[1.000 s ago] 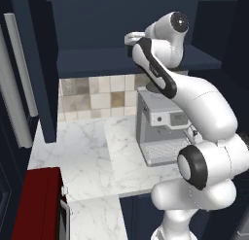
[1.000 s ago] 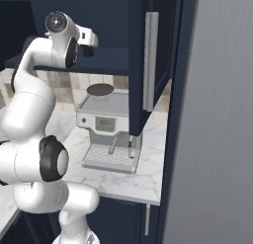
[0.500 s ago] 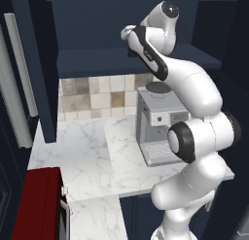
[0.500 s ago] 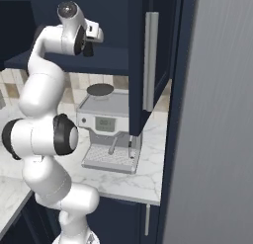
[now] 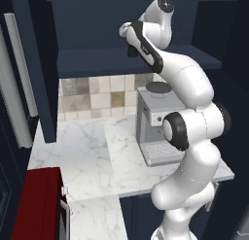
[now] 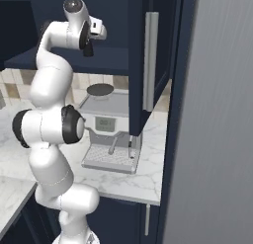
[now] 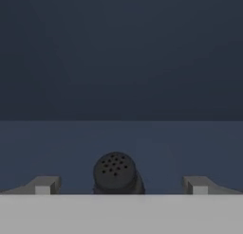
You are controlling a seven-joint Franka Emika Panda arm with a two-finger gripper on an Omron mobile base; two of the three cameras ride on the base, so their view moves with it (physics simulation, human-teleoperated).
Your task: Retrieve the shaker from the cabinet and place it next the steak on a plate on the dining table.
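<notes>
Hand view: our gripper [image 7: 121, 185], jaws apart, straddles the shaker [image 7: 116, 174] on the cabinet [image 7: 121, 133] shelf; grasp and delivery remain.

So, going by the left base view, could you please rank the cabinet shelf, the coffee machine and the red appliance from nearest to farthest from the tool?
1. Cabinet shelf: just below the tool, which reaches in over it.
2. Coffee machine: on the counter, below the shelf.
3. Red appliance: lowest, at the bottom left corner.
</notes>
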